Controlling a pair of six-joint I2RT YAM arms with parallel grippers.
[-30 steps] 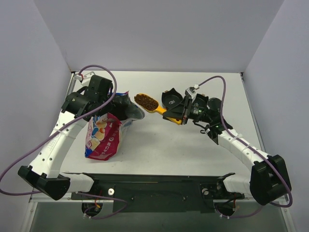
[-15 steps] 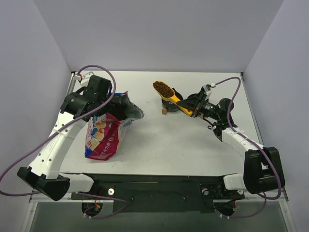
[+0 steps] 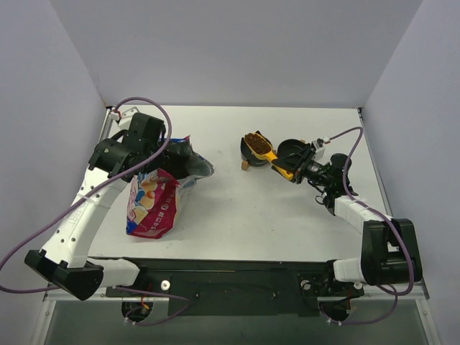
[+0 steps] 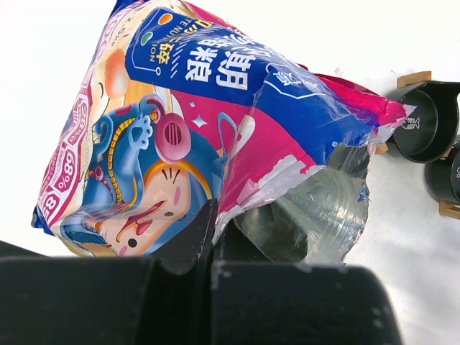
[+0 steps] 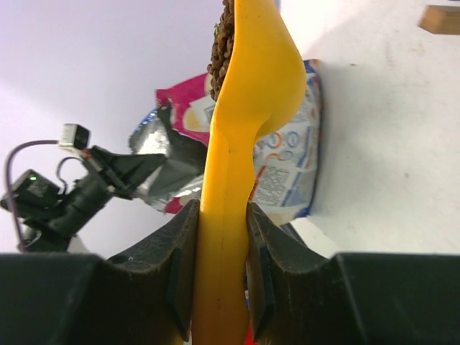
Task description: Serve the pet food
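Under both pincers lies the white table (image 3: 251, 215). The left pincer (image 4: 213, 230) is pressed together on the torn mouth edge of the pet food bag (image 4: 180, 129), whose body stands upright beyond the fingertips. The right pincer (image 5: 219, 237) pinches the handle of the yellow-orange scoop (image 5: 244, 108), which is held open side up. Of the two black bowls (image 3: 291, 149), one sits just beside that pincer and the other under the scoop's head. Brown kibble pellets (image 5: 223, 43) fill that head, past the fingertips.
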